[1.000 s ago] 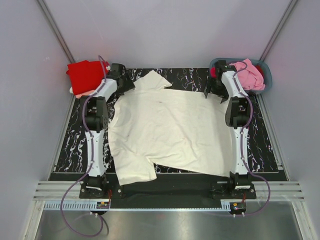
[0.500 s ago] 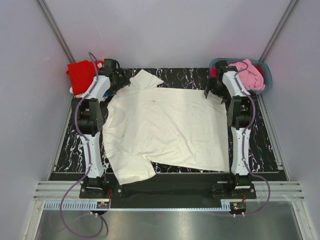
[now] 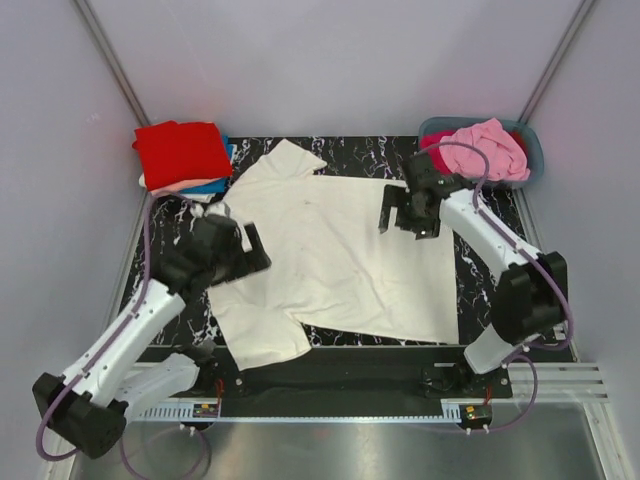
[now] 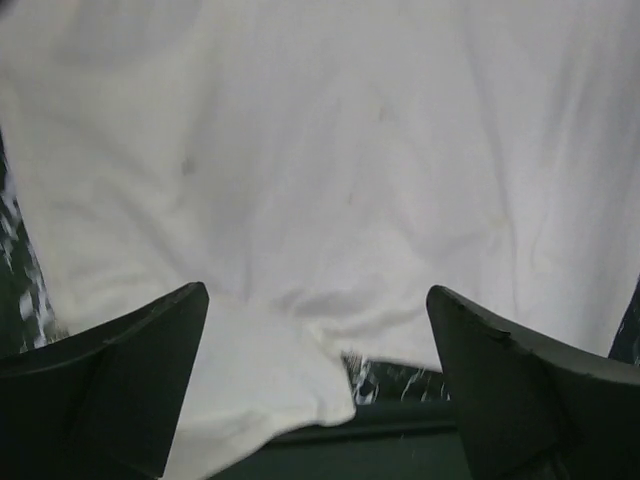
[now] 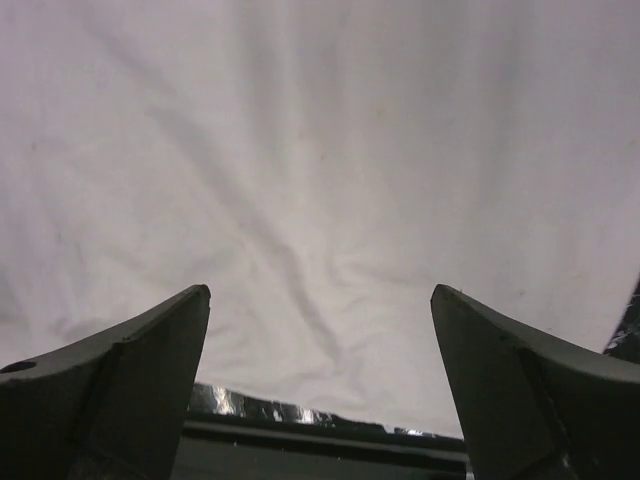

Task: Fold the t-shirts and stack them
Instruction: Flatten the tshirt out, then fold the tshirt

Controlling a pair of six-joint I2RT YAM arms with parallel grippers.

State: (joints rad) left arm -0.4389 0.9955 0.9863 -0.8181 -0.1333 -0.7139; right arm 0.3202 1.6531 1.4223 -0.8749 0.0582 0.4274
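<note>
A large cream t-shirt (image 3: 335, 260) lies spread flat on the black marbled mat (image 3: 500, 300), sleeves at the upper left and lower left. My left gripper (image 3: 250, 255) is open and empty above the shirt's left edge; the left wrist view shows cream cloth (image 4: 320, 160) below its fingers (image 4: 120, 370). My right gripper (image 3: 400, 215) is open and empty above the shirt's upper right corner; the right wrist view shows cream cloth (image 5: 320, 170) and its hem. A stack of folded shirts, red on top (image 3: 182, 150), sits at the back left. Pink and magenta shirts (image 3: 485, 148) fill a tub.
The grey-blue plastic tub (image 3: 532, 150) stands at the back right corner. Grey walls close in the back and sides. A metal rail (image 3: 330, 385) runs along the near edge behind the arm bases.
Both arms have pulled back from the shirt's far corners and let go. The left arm swung down to the shirt's left edge; the right moved inward over the upper right corner.
</note>
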